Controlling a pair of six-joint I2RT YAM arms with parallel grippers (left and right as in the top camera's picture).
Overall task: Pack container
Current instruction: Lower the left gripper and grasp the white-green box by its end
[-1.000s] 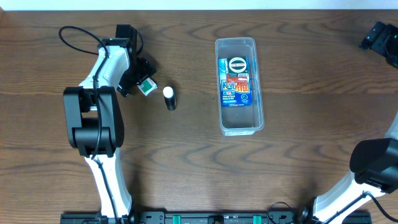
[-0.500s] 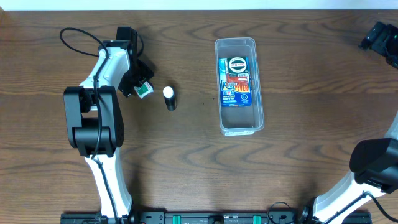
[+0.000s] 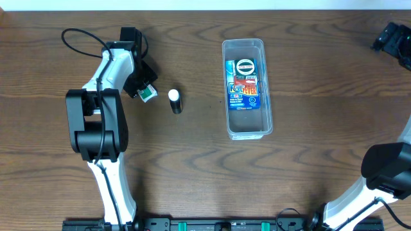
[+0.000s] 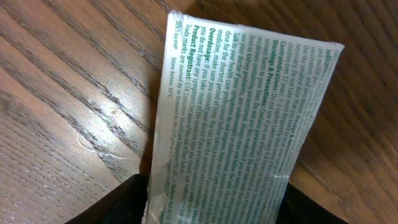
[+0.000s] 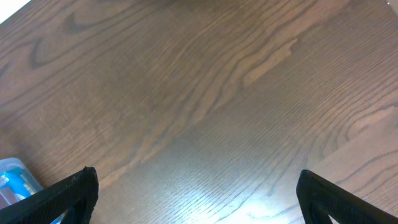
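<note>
1. Dark wood-grain counter point(image 3: 308, 160) carries the container point(image 3: 249, 125), which stands open side up, right of centre between the two arms.
2. Its long axis runs from the far edge toward the robot, the near end tipped slightly right.
3. One blue packet point(image 3: 243, 85) lies lengthwise inside, so packing looks partly done.
4. Left end effector point(image 3: 145, 90) grips a green-and-white box point(image 4: 239, 124), well left of the container.
5. A white-capped black tube point(image 3: 174, 101) lies unpacked between them.
6. Right end effector point(image 5: 199, 199) is spread wide and empty at the far right corner.

box point(image 4: 239, 118) bottom cropped, container point(image 5: 17, 169) seemingly mostly cropped
</note>
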